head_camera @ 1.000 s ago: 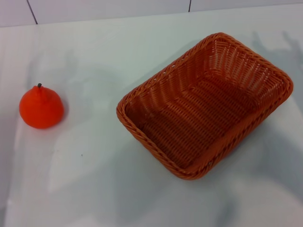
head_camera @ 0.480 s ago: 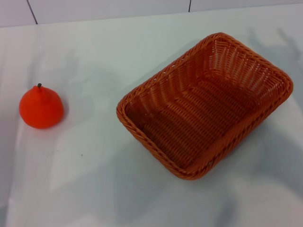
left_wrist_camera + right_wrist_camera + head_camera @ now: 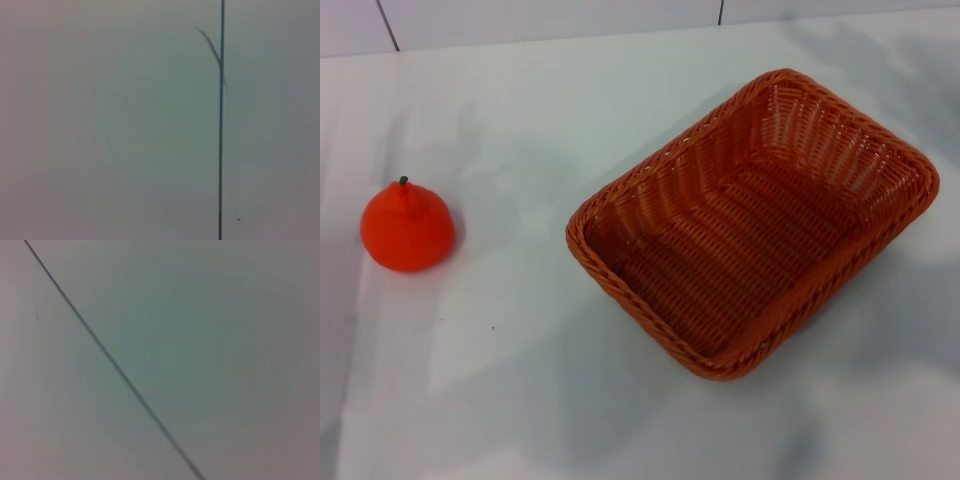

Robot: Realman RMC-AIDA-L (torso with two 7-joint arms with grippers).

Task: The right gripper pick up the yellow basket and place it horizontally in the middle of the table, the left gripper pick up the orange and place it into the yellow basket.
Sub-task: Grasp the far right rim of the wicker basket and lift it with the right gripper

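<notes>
The basket (image 3: 752, 225), woven and orange-brown with a braided rim, stands empty on the white table (image 3: 520, 380), right of centre and turned at a slant. The orange (image 3: 407, 227), bright with a short dark stem, sits on the table at the far left, well apart from the basket. Neither gripper shows in the head view. Both wrist views show only a pale plain surface with a thin dark line across it.
A tiled wall with dark seams (image 3: 385, 22) runs behind the table's far edge. Soft shadows (image 3: 920, 320) lie on the table at the right, beside the basket.
The basket and the orange have not moved. The shadows on the table at the far right have shifted.
</notes>
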